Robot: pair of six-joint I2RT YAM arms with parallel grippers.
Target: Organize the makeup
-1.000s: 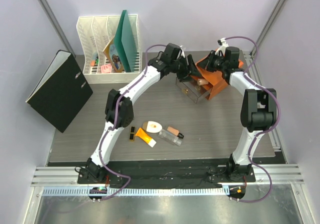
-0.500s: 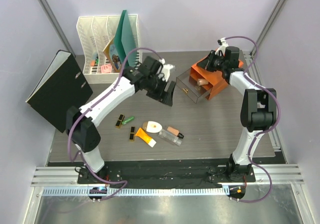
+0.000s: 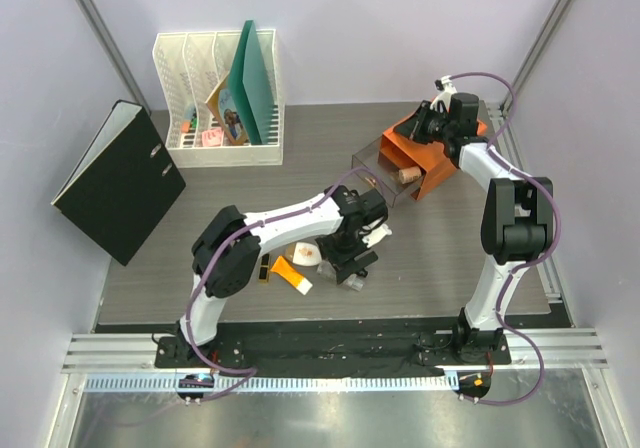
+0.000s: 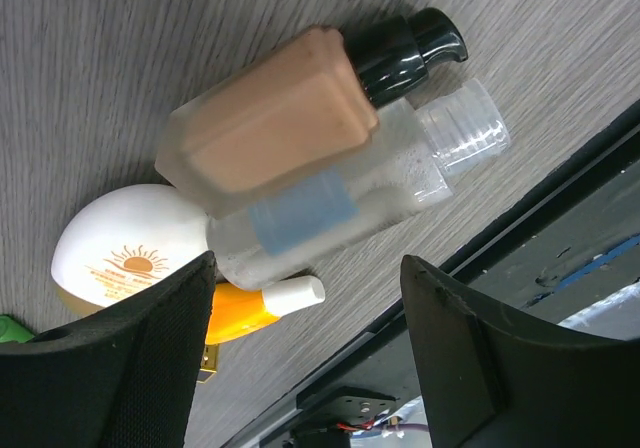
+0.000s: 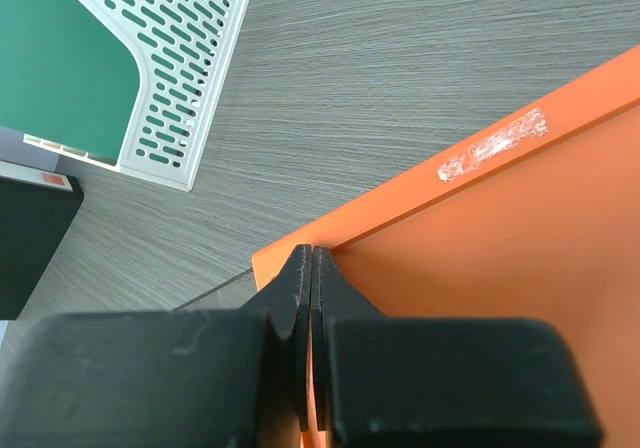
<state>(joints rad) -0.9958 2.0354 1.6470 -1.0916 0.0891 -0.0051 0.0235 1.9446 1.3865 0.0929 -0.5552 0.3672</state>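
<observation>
Jaws apart, the left gripper [image 4: 300, 368] is hovering just above the peach bottle [image 4: 270, 123], which is lying on the counter [image 4: 150, 48] against the clear bottle [image 4: 330, 208], its long axis slanting across the gap. Far off, the right gripper [image 5: 312, 268] is clamping the orange box [image 5: 480, 268].

Left hand [image 3: 352, 264] swung off the drawer box [image 3: 437, 173], out left, then back in — now low over the peach bottle [image 4: 275, 118] and clear bottle [image 4: 340, 203], fingers spread.
</observation>
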